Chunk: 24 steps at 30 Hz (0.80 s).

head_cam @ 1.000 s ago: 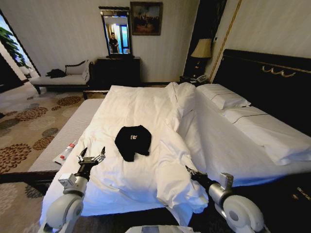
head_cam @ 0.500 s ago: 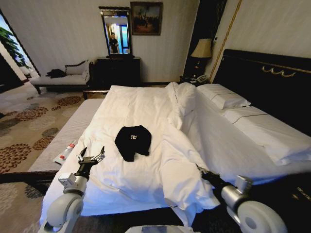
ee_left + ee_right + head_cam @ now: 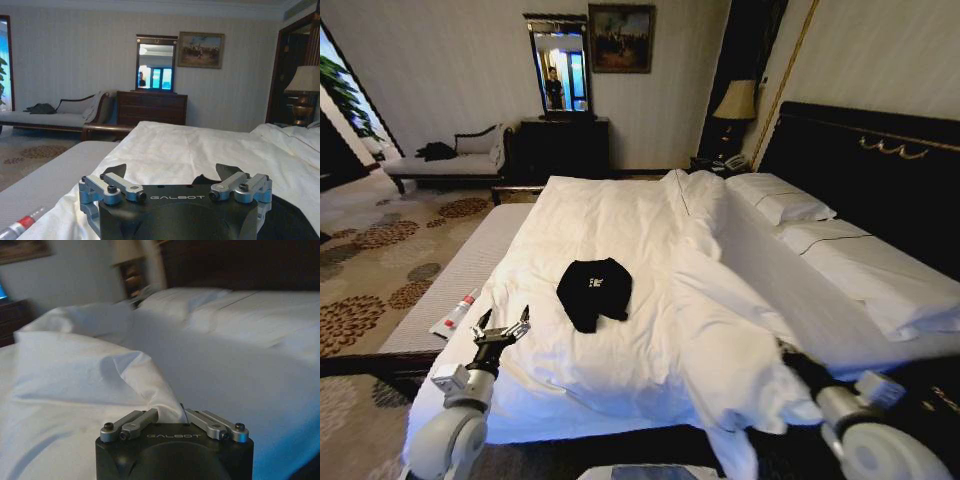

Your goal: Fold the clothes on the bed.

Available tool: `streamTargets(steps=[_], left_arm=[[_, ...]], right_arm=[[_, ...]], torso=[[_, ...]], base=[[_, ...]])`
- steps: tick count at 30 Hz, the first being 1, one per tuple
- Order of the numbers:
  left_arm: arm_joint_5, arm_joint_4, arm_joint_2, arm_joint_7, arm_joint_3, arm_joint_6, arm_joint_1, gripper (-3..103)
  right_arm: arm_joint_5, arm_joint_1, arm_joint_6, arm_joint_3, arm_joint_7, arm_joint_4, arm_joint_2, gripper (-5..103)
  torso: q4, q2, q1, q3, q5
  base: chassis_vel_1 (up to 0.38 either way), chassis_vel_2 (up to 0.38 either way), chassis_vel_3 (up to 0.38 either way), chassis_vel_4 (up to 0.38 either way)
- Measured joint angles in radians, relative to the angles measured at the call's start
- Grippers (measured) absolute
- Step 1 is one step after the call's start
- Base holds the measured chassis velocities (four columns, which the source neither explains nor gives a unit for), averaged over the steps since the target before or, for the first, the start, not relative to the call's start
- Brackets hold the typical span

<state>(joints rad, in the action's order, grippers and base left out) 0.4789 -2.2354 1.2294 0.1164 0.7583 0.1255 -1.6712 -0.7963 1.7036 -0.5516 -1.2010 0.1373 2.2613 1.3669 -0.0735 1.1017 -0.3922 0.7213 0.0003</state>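
The clothes, a black T-shirt (image 3: 594, 291) with small white lettering, lie flat on the white duvet (image 3: 720, 330) in the middle of the bed (image 3: 790, 290). My left gripper (image 3: 503, 325) hovers open near the bed's front edge, a little short and left of the shirt. In the left wrist view the open fingers (image 3: 116, 171) frame the shirt's dark edge (image 3: 295, 220). My right gripper (image 3: 790, 355) is shut on a fold of the duvet at the front right. The right wrist view shows the white cloth (image 3: 100, 370) pinched in the right gripper (image 3: 170, 415).
A grey bench (image 3: 460, 270) along the bed's left side carries a red-and-white tube (image 3: 453, 315). Pillows (image 3: 780, 200) lie against the dark headboard (image 3: 880, 170) on the right. A chaise (image 3: 445, 160), dresser (image 3: 560, 145) and lamp (image 3: 735, 100) stand far behind.
My right gripper has moved right and toward me, dragging the duvet fold with it. The left gripper has barely moved. The shirt has not moved.
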Motion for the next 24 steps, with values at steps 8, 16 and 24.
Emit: streamTargets(steps=[8, 16, 24], left_arm=[[0.003, -0.005, -0.013, 0.012, -0.008, 0.003, 0.011, 100], [0.001, -0.004, -0.024, 0.018, -0.015, 0.008, 0.014, 100], [0.001, -0.002, -0.024, 0.02, -0.014, 0.01, 0.015, 100]], right_arm=[[0.0, -0.018, 0.043, -0.169, -0.013, -0.143, -0.014, 2], [0.126, -0.048, 0.119, -0.248, -0.027, -0.312, -0.035, 2], [0.205, -0.074, 0.16, -0.285, -0.03, -0.431, -0.055, 2]], torso=[[-0.0001, 0.0, 0.0, 0.0, -0.0001], [0.0001, 0.0, 0.0, 0.0, 0.0], [0.0001, 0.0, 0.0, 0.0, 0.0]], base=[[0.0, 0.0, 0.0, 0.0], [0.0, 0.0, 0.0, 0.0], [0.0, 0.0, 0.0, 0.0]])
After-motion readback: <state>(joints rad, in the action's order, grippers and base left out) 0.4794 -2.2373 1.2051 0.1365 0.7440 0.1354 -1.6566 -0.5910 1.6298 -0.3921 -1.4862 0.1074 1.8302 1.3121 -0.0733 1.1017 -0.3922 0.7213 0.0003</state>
